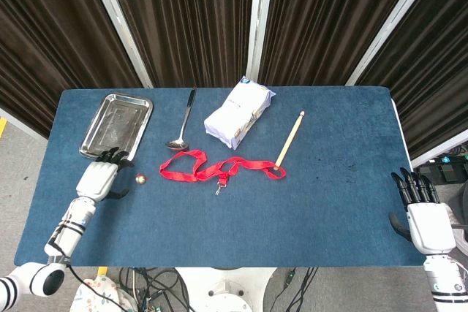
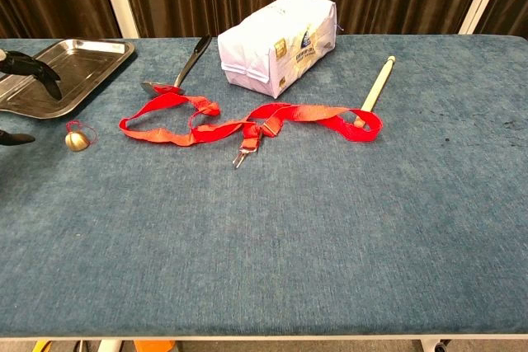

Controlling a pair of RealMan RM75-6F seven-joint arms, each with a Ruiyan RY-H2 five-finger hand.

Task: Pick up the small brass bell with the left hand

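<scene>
The small brass bell [image 1: 140, 178] with a thin red loop lies on the blue cloth, left of the red lanyard; in the chest view the bell [image 2: 77, 141] sits near the left edge. My left hand [image 1: 99, 177] hovers just left of the bell, fingers spread and empty, apart from it. Its dark fingers [image 2: 33, 68] and thumb tip show at the chest view's left border. My right hand [image 1: 427, 217] rests open off the table's right front corner.
A steel tray [image 1: 117, 126] lies just behind the left hand. A metal spoon [image 1: 183, 119], a red lanyard [image 1: 219, 168], a white bag [image 1: 238, 111] and a wooden stick [image 1: 289, 139] lie to the bell's right and behind it.
</scene>
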